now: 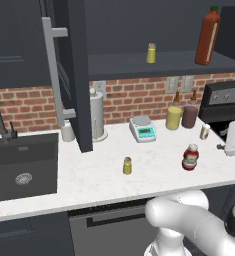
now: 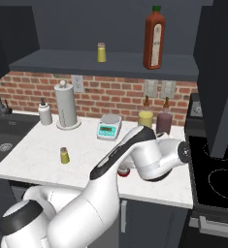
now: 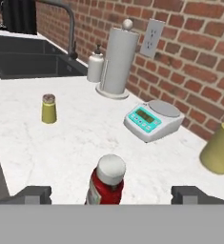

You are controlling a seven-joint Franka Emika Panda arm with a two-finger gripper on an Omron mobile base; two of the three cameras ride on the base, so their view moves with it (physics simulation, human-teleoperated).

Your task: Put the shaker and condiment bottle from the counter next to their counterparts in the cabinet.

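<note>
Red condiment bottle (image 3: 106,183) sits ahead of spread gripper (image 3: 112,194) fingertips — not clamped.
Shaker (image 1: 127,165) stands apart on the counter (image 1: 104,180) (matching shaker (image 1: 151,53) on cabinet shelf (image 1: 164,64)).

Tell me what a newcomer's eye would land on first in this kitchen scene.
First, the small red condiment bottle on the white counter, right in front of the gripper, whose fingers stand wide apart. Next, the tall red-orange bottle and a small yellow shaker up on the shelf of the open cabinet, with a matching shaker below on the counter.
</note>
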